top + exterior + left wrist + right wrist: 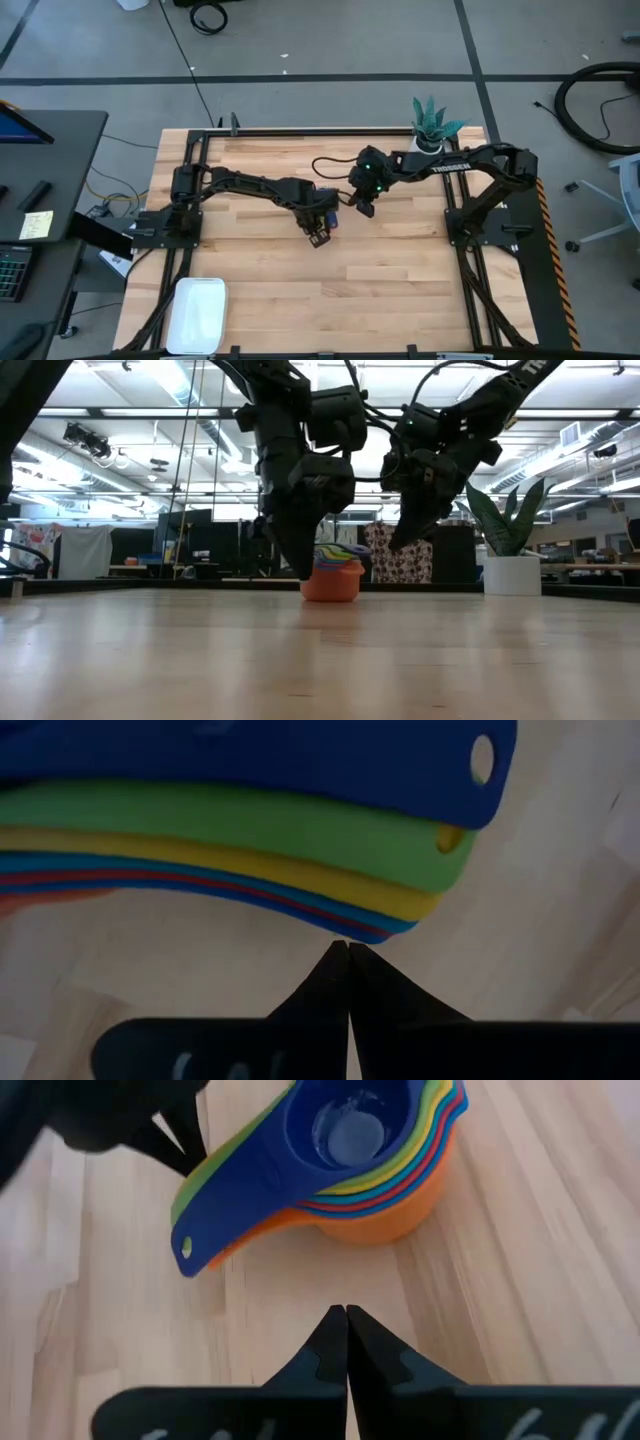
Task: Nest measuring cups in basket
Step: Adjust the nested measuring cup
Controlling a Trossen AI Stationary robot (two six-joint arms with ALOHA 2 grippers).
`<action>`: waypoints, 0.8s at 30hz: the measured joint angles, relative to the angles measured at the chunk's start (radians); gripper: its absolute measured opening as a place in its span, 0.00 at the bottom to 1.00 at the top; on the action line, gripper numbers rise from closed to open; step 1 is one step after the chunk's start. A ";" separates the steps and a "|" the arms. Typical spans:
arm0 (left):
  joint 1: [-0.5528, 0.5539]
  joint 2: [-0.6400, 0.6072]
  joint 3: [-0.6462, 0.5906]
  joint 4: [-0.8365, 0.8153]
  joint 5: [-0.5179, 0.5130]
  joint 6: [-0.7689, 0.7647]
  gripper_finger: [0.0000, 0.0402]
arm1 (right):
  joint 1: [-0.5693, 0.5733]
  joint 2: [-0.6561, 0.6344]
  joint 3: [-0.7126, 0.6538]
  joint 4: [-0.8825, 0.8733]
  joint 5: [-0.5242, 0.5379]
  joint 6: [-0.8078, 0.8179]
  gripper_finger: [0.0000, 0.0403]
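The measuring cups are nested in one stack: orange at the bottom, dark blue on top, handles fanned to one side. The stack stands on its orange base at mid-table. My left gripper is shut and low, with its tips right at the edge of the stacked handles; it also shows in the high view. My right gripper is shut and hovers on the stack's right, a short way off. The white basket lies at the near-left corner, far from both. My left gripper's shut fingertips point at the outer edge of the lowest handles, coming slanting down from the table's left. I cannot tell whether they touch it. The stack stands upright on the table.
A white potted plant stands at the far edge, behind my right arm. Bare wood lies between the stack and the basket. Arm frames run along the table's left and right sides.
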 joint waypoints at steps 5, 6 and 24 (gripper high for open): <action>0.000 0.000 0.000 0.018 0.000 0.007 0.01 | -0.001 0.034 -0.024 0.053 -0.039 0.033 0.01; 0.002 0.000 0.000 0.025 0.000 0.018 0.01 | -0.001 0.057 -0.024 0.070 -0.056 0.033 0.01; 0.033 0.000 0.000 0.091 0.011 0.067 0.01 | 0.024 0.330 0.196 0.076 -0.192 0.023 0.01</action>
